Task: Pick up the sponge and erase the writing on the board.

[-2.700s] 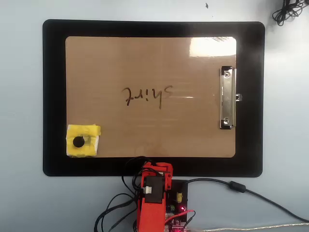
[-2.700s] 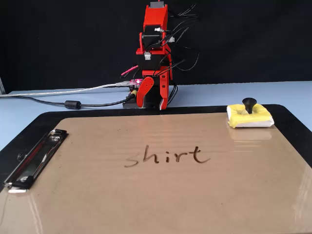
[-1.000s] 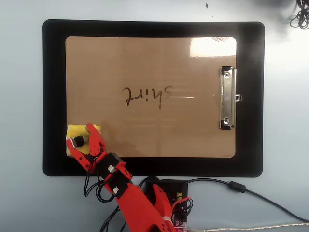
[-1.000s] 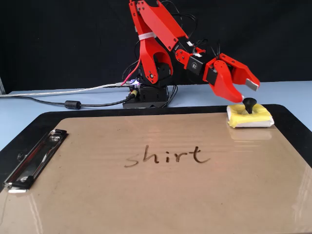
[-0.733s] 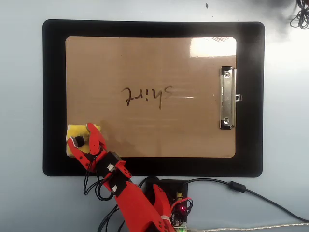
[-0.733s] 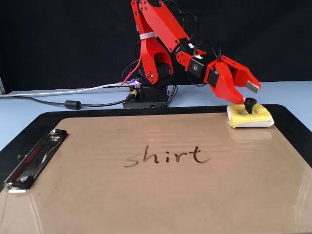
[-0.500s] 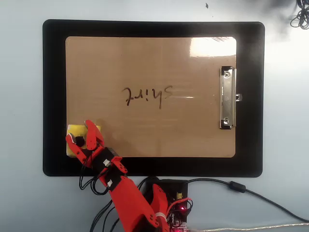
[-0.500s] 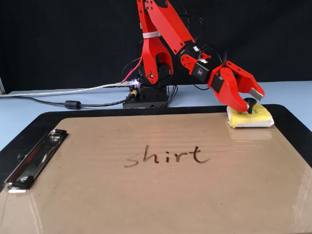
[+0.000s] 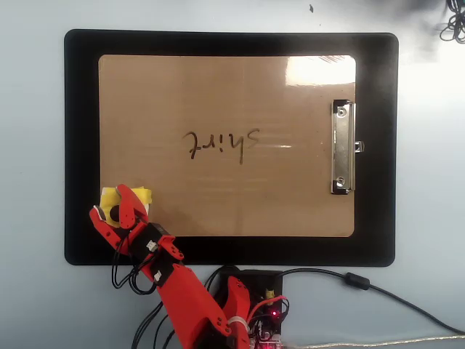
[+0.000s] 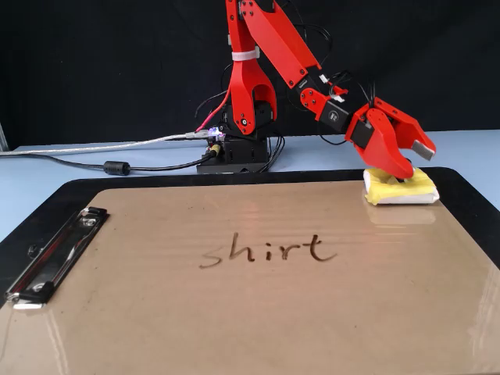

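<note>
Sponge (image 9: 143, 197) mostly under the hand (image 9: 111, 212).

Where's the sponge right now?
The sponge sits on the board's lower-left corner in the overhead view, under the open gripper.

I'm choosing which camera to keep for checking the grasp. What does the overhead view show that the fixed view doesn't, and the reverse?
Only the overhead view shows the black mat's whole outline, the sponge's black knob between the open jaws, and the board's glare patch.

Only the fixed view shows the arm's height and the sponge's white underside.

Both show the gripper at the sponge, the intact writing and the clip.
</note>
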Motion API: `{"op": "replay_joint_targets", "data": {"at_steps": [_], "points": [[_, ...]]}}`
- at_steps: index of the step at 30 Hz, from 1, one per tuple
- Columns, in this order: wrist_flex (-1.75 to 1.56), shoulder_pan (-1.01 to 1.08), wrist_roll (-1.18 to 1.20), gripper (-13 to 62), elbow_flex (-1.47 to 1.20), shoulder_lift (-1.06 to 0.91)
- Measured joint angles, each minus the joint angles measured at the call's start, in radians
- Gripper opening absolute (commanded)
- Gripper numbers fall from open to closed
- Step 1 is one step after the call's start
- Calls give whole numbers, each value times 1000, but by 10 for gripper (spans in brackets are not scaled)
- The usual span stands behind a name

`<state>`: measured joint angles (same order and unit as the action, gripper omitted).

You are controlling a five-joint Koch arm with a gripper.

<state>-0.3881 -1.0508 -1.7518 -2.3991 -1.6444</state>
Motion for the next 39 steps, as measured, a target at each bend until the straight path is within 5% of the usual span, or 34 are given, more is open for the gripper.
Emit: {"op": "replay_joint_targets", "data": {"at_steps": [21, 31, 39], "points": [[-40, -48, 41, 304, -83, 43], [-40, -44, 71, 213, -84, 43], [-40, -34, 115, 70, -84, 43]]}}
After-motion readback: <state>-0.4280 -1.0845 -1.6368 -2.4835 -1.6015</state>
